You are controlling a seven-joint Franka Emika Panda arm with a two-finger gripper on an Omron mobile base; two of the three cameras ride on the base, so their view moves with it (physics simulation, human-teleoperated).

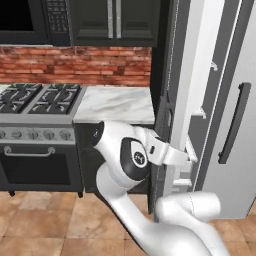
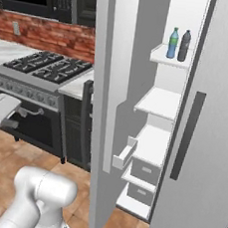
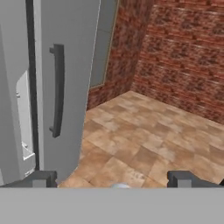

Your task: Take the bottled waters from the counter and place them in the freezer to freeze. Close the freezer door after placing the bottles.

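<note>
The two bottled waters stand upright side by side on an upper white shelf inside the freezer: the blue one with a green cap and the dark one. The freezer door stands wide open, its inner bins showing. In the left base view the door is almost edge-on. My gripper is open and empty, its fingertips far apart. It hangs low by the door's outer side, at the left edge of the right base view. No bottles stand on the marble counter.
The black gas stove with its oven sits left of the counter. The wider grey fridge door with a dark bar handle is shut. Tiled floor and a brick wall lie beyond the fridge. Black wall cabinets hang above.
</note>
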